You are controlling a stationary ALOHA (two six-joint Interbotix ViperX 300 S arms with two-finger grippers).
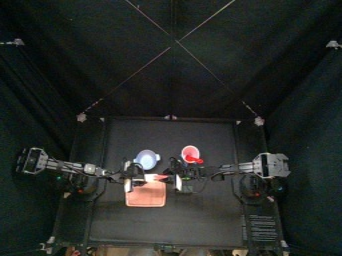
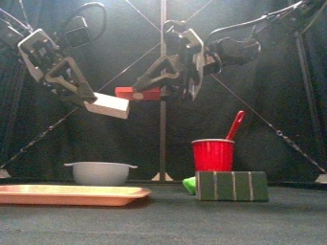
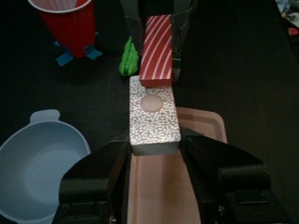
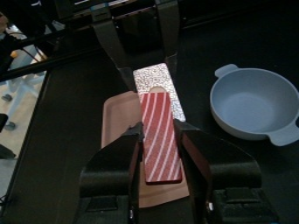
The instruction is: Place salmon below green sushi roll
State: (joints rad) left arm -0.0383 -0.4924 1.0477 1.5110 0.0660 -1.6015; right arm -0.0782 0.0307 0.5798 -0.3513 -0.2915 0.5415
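You have both arms raised above the table (image 2: 255,215), meeting mid-air in the upper centre of the front view. The left gripper (image 2: 92,96) is closed on a speckled white block (image 2: 110,106), jaws pressed against its two long sides. The right gripper (image 2: 163,88) is clamped on the salmon (image 2: 129,94), a red slab with pale stripes; its jaws stand moderately apart, pressed to the slab's sides. In the left wrist view the salmon (image 3: 158,48) lies end-to-end with the block (image 3: 153,118), apparently touching it.

A small green pod-shaped lump (image 2: 190,184) sits on the table at lower right of centre in the front view, just beside a green striped box (image 2: 232,186). A red cup (image 2: 213,155) stands behind them; whether it rests on the box is unclear. A pale blue bowl (image 2: 101,173) and pink tray (image 2: 71,195) lie at lower left.
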